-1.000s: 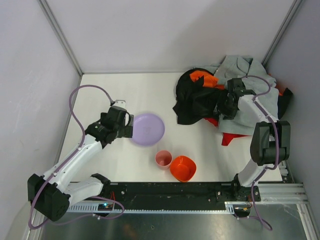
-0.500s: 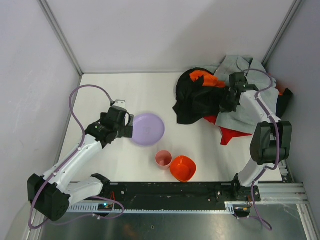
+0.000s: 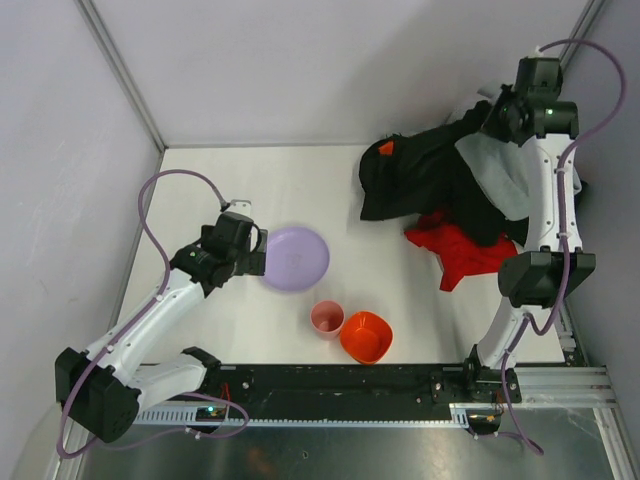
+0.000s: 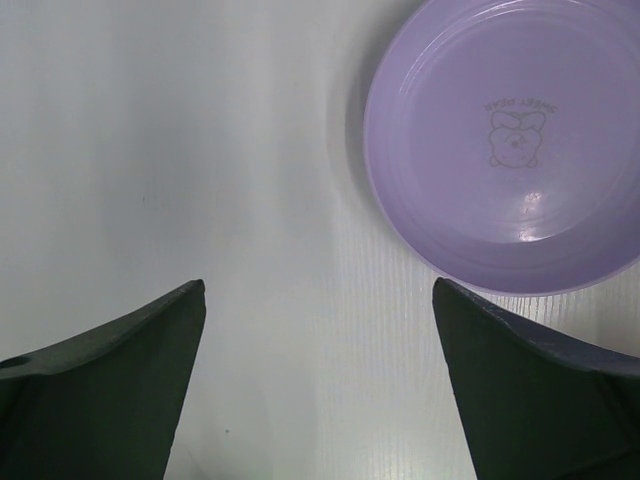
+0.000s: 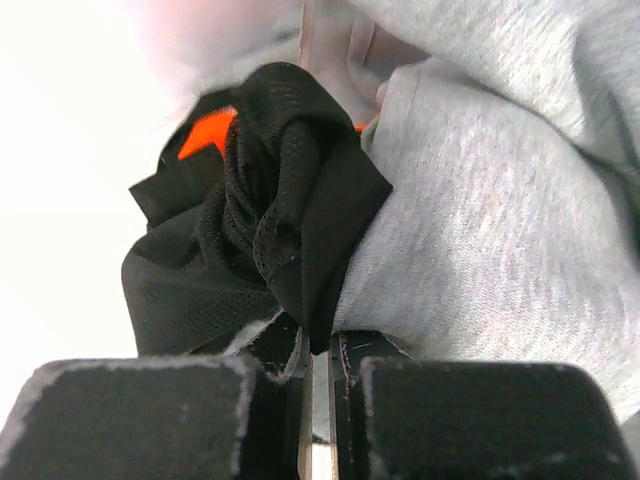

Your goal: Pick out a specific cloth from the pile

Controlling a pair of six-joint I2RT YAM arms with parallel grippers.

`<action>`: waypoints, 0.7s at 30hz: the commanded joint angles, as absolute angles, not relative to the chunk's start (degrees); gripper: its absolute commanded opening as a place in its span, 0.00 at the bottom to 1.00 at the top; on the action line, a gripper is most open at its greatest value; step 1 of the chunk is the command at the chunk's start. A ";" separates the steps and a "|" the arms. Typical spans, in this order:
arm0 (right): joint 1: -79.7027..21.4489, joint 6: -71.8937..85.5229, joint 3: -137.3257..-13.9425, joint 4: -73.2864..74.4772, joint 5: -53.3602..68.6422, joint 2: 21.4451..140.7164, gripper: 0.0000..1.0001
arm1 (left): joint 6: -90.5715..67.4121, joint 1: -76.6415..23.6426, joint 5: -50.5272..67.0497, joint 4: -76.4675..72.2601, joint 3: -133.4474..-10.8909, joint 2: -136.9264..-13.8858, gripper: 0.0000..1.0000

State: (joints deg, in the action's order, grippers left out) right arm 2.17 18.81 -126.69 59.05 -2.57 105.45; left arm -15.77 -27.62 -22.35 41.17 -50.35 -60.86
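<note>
Tool of right arm [image 5: 320,352] tight on black-grey fabric of pile [image 3: 420,190]

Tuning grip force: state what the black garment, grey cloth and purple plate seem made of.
Black garment: thin synthetic mesh knit, probably; fine holes show. Grey cloth: soft heathered knit, matte, perhaps fleece or jersey. Purple plate: smooth plastic, likely; glossy highlights, printed figure.

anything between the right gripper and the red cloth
Yes: the right gripper is shut on the black garment and grey cloth, which hang over the red cloth's far edge. Its near part lies bare.
</note>
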 commanded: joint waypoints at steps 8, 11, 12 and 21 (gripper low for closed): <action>6.29 17.83 -127.67 49.00 -7.37 110.29 0.00 | -14.52 -27.95 -23.50 39.73 -50.01 -60.43 1.00; 7.18 18.36 -122.19 49.27 -6.40 113.60 0.00 | -14.50 -27.91 -23.42 39.83 -50.01 -60.56 1.00; 7.63 18.67 -120.29 49.46 -5.88 114.67 0.00 | -14.50 -27.93 -23.40 39.82 -50.01 -60.56 1.00; 13.51 21.67 -103.99 46.44 7.37 125.45 0.00 | -14.55 -27.95 -23.32 39.87 -49.94 -60.35 1.00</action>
State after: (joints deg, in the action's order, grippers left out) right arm 9.93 21.04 -108.75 46.26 2.70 121.03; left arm -15.40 -27.62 -22.35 41.17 -50.35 -60.86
